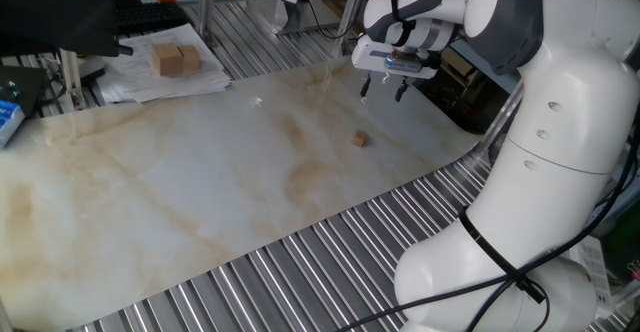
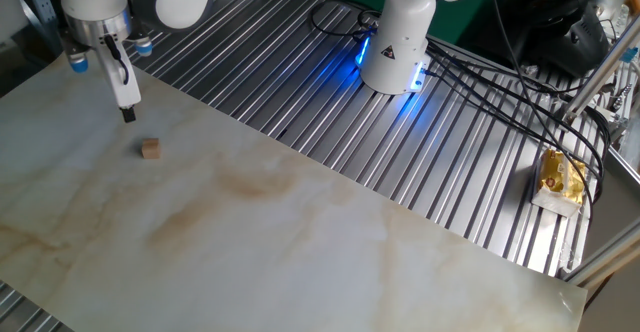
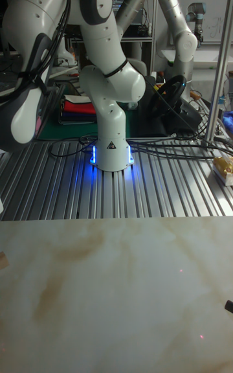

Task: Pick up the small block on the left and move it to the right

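The small block (image 1: 359, 139) is a tiny light-brown cube lying alone on the marbled board (image 1: 180, 182), toward its far right side. My gripper (image 1: 382, 96) hangs in the air a little behind and above it, fingers apart and empty. Seen from the other side, the small block (image 2: 150, 149) rests just below and right of the gripper (image 2: 127, 112), with a clear gap between them. In the tall view the fingers are out of sight.
Two larger tan blocks (image 1: 176, 59) sit on papers (image 1: 150, 84) at the back left, off the board. A ribbed metal table (image 2: 400, 142) surrounds the board. The robot base (image 2: 396, 52) glows blue, and a yellow packet (image 2: 560, 177) lies at the right.
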You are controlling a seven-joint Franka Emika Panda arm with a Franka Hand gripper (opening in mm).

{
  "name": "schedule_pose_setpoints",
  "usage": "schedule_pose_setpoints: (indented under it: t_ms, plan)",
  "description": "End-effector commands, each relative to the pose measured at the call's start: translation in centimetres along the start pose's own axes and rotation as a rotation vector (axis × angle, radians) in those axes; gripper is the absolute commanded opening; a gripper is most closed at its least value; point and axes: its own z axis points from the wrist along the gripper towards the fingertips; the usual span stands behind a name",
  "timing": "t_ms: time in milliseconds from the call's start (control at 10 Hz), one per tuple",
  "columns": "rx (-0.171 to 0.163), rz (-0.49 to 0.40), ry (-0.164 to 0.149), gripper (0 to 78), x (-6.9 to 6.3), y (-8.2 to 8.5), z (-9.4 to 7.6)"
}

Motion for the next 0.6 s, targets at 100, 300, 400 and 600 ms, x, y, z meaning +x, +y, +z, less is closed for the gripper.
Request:
schedule_pose_setpoints:
  t_ms: [100, 300, 400, 600]
  plan:
    - [0.001, 0.002, -0.003, 77.4, -0.08, -0.04, -0.15]
    - [-0.002, 0.187, 0.006, 77.4, -0.07, 0.02, 0.13]
    - [-0.007, 0.22, 0.013, 77.4, -0.07, 0.02, 0.13]
    - [-0.02, 0.315, 0.027, 77.4, -0.07, 0.02, 0.13]
